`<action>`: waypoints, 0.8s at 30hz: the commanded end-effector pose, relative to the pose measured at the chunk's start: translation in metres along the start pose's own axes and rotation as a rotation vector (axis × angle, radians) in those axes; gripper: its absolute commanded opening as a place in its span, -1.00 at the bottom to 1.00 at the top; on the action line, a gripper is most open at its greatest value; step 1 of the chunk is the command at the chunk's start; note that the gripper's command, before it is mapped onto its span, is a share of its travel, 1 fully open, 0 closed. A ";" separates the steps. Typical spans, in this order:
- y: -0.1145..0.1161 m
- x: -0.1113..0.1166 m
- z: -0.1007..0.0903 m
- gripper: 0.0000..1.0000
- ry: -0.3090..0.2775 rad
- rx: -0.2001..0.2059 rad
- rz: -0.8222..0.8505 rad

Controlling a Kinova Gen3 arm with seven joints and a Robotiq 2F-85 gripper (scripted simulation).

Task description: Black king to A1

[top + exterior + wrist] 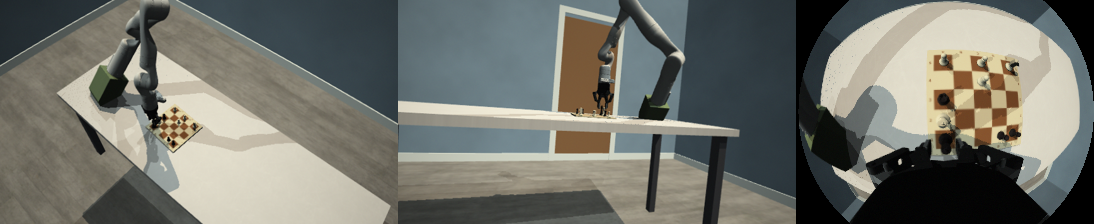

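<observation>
Starting on the left of the wrist view: the green base block sits off to the side, well apart from the action. Moving in, the board begins, and right at its near-left corner square stands the black king, upright, long axis pointing straight up into the gripper. That's the relation that matters: the king is directly below the palm and between the two fingers, which are parted about halfway and look loose around it rather than clamped. The edge letters are too small to read, so whether this corner is A1 is my judgement, not a reading. A straight vertical lift should clear the king; any sideways drift risks tipping it or the pale piece one square beyond.

Sweeping right: one dark piece up the left file, about four pale ones towards the far edge, two dark ones together at the right. Roughly nine pieces, one board, one arm.
</observation>
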State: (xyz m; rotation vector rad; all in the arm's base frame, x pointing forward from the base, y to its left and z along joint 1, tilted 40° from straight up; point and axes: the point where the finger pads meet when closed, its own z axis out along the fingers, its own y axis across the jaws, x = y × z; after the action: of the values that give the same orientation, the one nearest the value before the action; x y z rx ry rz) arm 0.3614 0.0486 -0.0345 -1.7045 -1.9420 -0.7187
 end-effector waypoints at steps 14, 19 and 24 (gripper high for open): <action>0.003 -0.002 -0.070 -0.18 -0.011 -0.011 -0.003; 0.003 -0.002 -0.079 -0.18 -0.011 -0.011 -0.003; 0.003 -0.002 -0.081 -0.18 -0.011 -0.011 -0.003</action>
State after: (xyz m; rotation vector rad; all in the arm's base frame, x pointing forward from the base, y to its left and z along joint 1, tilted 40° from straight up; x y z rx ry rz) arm 0.3631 -0.0029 0.0248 -1.7115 -1.9482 -0.7216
